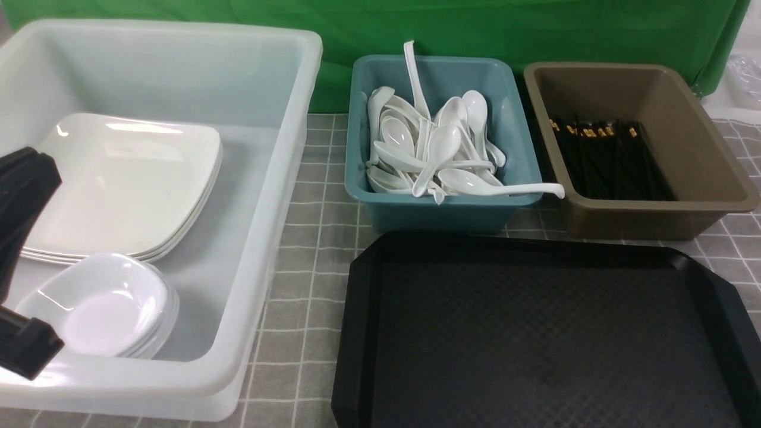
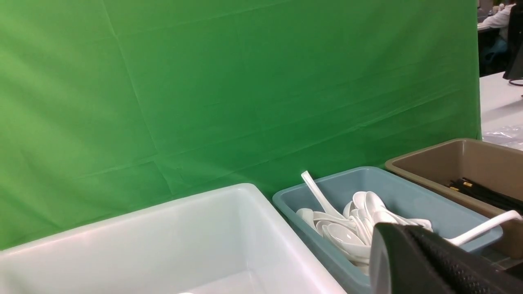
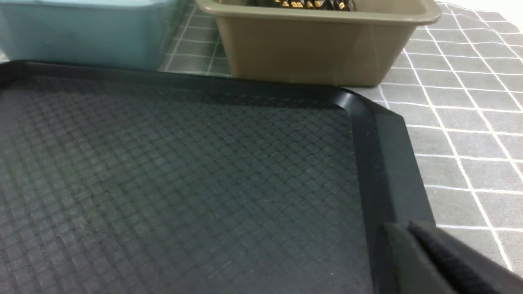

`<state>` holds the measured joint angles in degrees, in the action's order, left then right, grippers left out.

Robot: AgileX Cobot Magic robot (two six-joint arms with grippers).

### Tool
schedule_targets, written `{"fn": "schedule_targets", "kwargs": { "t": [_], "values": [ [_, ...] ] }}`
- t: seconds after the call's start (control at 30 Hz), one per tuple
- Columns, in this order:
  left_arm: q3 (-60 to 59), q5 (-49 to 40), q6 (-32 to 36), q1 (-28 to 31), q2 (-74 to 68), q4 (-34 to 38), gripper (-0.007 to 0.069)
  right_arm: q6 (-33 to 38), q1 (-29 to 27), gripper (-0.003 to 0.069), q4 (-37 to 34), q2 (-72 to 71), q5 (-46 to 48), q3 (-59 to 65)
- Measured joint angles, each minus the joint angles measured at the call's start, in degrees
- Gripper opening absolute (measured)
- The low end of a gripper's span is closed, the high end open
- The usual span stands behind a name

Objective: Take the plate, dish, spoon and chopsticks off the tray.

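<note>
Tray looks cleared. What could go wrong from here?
1. One spoon sticks out over the teal tub rim toward the brown tub; a passing arm could flick it out.
2. The left arm sits over the white tub beside the dish stack; pulling back carelessly might knock it.
3. The right end effector is low by the tray rim and could snag it.
</note>
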<state>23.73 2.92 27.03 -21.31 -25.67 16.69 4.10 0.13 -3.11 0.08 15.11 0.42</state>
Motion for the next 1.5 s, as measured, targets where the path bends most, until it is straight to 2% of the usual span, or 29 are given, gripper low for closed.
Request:
{"fn": "schedule_targets", "kwargs": {
  "t": [0.07,0.13,0.17,0.23,0.43,0.57,1.5],
  "values": [
    [-1.93,5.35,-3.63,0.52,0.32,-1.81,0.0010,0.00,0.00,0.0087,0.00,0.00,0.00,0.00],
    [-3.04,6.60,-5.92,1.42,0.92,-3.51,0.0010,0.00,0.00,0.0090,0.00,0.00,0.00,0.00],
    [-5.64,6.95,-10.87,4.20,3.26,-6.74,0.0010,0.00,0.00,0.0094,0.00,0.00,0.00,0.00],
    [-8.13,6.00,-14.44,7.15,5.66,-8.53,0.0010,0.00,0.00,0.0099,0.00,0.00,0.00,0.00],
    [-21.45,-4.82,-21.45,21.94,18.80,-11.12,0.0010,0.00,0.00,0.0118,0.00,0.00,0.00,0.00],
    [-24.09,-14.69,-24.51,26.39,24.90,-11.13,0.0010,0.00,0.00,0.0127,0.00,0.00,-0.05,0.00],
    [-24.09,-15.29,-25.52,27.04,25.74,-13.21,0.0010,0.00,0.00,0.0187,0.00,-0.04,-0.12,0.00]
  ]
}}
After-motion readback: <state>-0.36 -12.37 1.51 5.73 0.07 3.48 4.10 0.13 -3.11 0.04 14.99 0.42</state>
